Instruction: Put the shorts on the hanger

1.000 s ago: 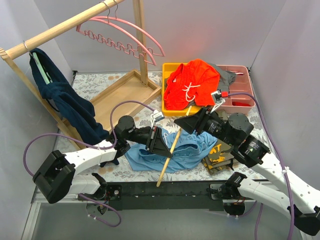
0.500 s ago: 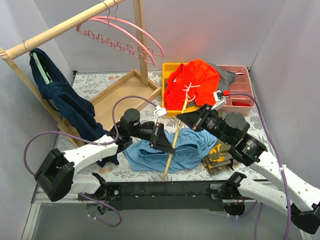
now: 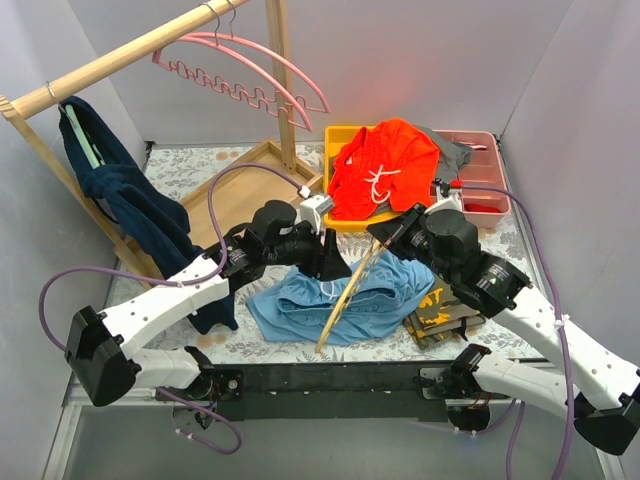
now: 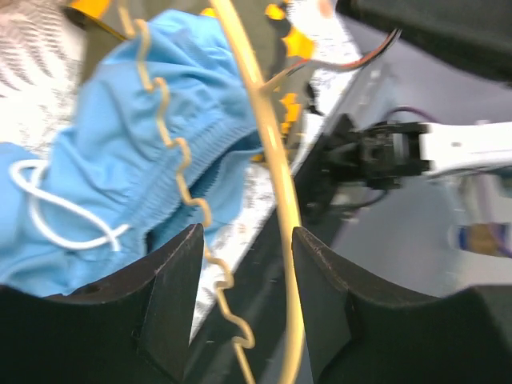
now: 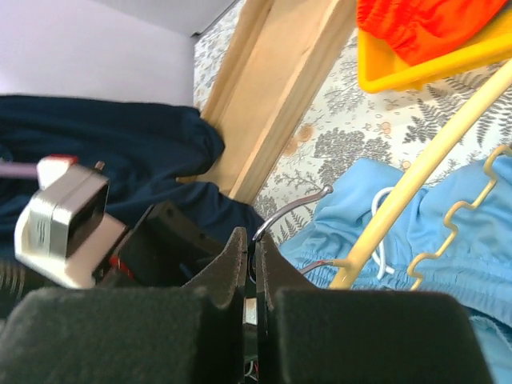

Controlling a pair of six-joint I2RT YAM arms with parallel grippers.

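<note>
The shorts [image 3: 295, 308], light blue with a white drawstring, lie crumpled on the table in front of both arms. The hanger [image 3: 345, 300], thin and pale yellow, slants over them. My right gripper [image 3: 386, 233] is shut on the hanger's metal hook [image 5: 294, 210], seen between the closed jaws [image 5: 254, 250] in the right wrist view. My left gripper [image 3: 330, 258] is open. In the left wrist view the hanger's wavy bar [image 4: 188, 204] and arched top [image 4: 276, 176] run through the gap of my left gripper [image 4: 244, 304], above the shorts [image 4: 104, 160].
Orange shorts [image 3: 385, 165] spill from a yellow bin [image 3: 340, 135] beside a pink tray [image 3: 485, 190]. Camouflage shorts [image 3: 440, 308] lie at the right. A wooden rack [image 3: 110, 60] carries pink hangers [image 3: 250, 75] and a navy garment [image 3: 135, 205]; its wooden base tray [image 3: 245, 190] sits behind.
My left gripper has opened and let go of the hanger. My right gripper has shut on the hook. Both grippers have shifted toward the back, and the hanger's top end toward the front.
</note>
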